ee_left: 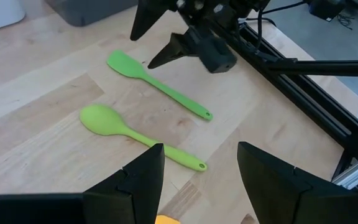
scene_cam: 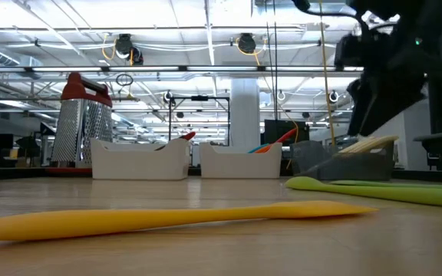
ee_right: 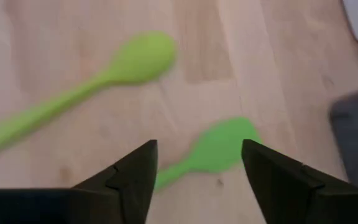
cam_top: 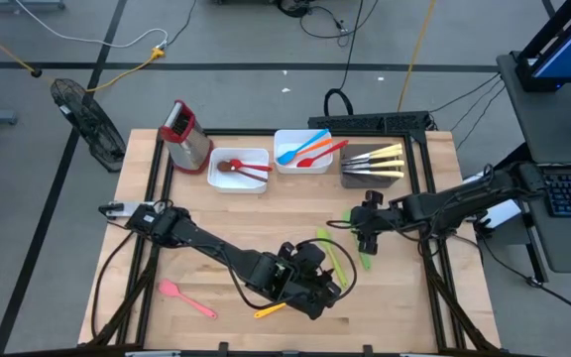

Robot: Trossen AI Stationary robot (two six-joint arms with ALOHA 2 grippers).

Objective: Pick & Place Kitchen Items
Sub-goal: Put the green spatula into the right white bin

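Green silicone fills the gap beneath the right hand [ee_right: 197, 165], which hangs with fingers spread wide and empty over the green spatula [ee_right: 211, 151] on the wooden surface [cam_top: 414, 297]. The blade lies between the fingertips, so the likely step is a pick; a clean one would mean dropping straight down and closing across the narrower handle, not the broad blade, which may flex or slip.

Just beside it lies the green spoon [ee_right: 79, 84], apart but close enough that a drifting finger could nudge it.

The left hand [ee_left: 197, 171], also open and carrying nothing, hovers near the surface's front, facing the same pair; the two arms are close, and a collision is the main risk if both reach in.

Farther out, a yellow utensil [scene_cam: 167, 217] and a pink spatula [cam_top: 188, 298] lie loose near the front edge.

At the back, a white tray [cam_top: 218, 179] holds a brown spoon [cam_top: 228, 167] and a red utensil; a second tray [cam_top: 282, 165] holds blue, orange and red pieces; a dark tray [cam_top: 348, 179] holds pale-handled knives [cam_top: 380, 158]. A red-topped grater [cam_top: 183, 134] stands at the far left.
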